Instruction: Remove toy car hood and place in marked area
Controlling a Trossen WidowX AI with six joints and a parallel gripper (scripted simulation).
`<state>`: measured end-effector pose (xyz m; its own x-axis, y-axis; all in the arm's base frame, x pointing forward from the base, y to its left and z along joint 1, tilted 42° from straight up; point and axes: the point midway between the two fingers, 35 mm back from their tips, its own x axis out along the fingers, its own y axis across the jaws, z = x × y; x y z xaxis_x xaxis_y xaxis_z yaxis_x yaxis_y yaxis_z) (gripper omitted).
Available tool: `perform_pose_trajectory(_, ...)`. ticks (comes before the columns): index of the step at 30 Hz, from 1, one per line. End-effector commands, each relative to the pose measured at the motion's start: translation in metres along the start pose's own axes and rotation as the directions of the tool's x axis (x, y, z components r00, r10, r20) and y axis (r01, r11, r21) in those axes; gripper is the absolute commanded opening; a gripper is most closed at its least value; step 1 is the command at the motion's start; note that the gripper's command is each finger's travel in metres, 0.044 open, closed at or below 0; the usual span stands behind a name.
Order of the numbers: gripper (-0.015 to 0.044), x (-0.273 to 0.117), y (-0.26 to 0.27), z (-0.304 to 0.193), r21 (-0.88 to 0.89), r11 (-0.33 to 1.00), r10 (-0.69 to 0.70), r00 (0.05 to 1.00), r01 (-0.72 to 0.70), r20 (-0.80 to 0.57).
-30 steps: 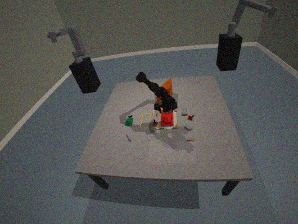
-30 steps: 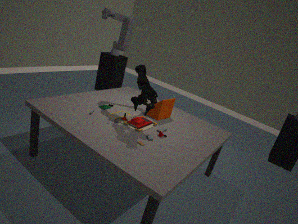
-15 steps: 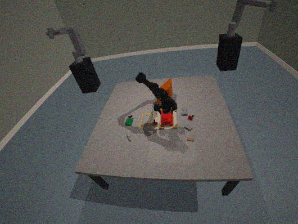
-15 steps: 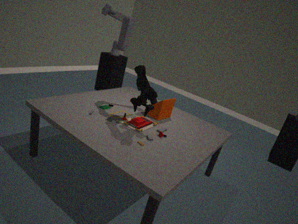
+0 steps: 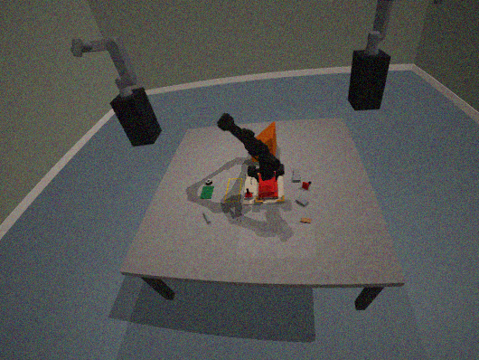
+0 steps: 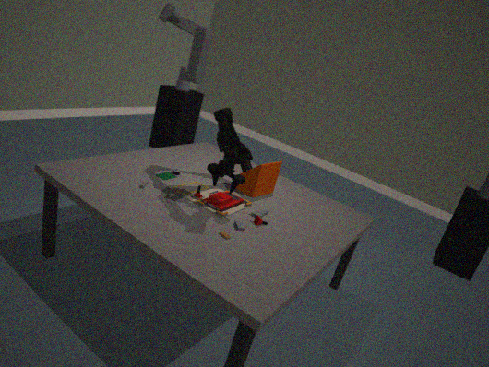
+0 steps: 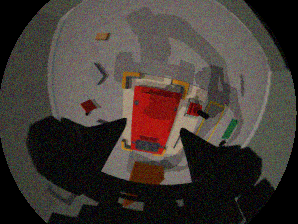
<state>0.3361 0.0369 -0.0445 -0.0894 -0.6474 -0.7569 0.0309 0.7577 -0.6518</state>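
Observation:
The red toy car (image 5: 267,190) (image 6: 223,200) (image 7: 155,120) sits on a pale base with yellow corner pieces. Its hood is part of the red body; the hood's exact edges are hard to tell. My gripper (image 5: 267,177) (image 6: 223,188) (image 7: 154,125) is open and empty, above the car, with its fingertips to either side of the red body in the wrist view. Whether a finger touches the car cannot be told. The marked area, a yellow outline (image 5: 235,178) (image 7: 216,104), lies on the table beside the base, partly under the arm's shadow.
An orange wedge (image 5: 267,137) (image 6: 264,181) stands behind the car. A red piece with a black knob (image 5: 248,194) (image 7: 194,109) stands between car and outline. A green rectangle (image 5: 207,193) (image 7: 230,129) lies beyond the outline. A small red piece (image 5: 305,185) and an orange block (image 5: 305,221) lie opposite.

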Motion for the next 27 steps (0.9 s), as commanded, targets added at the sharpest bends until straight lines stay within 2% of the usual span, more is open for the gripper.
perform_pose_trajectory(1,0.044,0.006,0.0,-0.001,-0.007,1.0,-0.005,1.0,0.005,-0.003)
perform_pose_trajectory(27,0.044,0.03,-0.001,-0.003,-0.007,1.0,-0.007,1.0,0.007,-0.004)
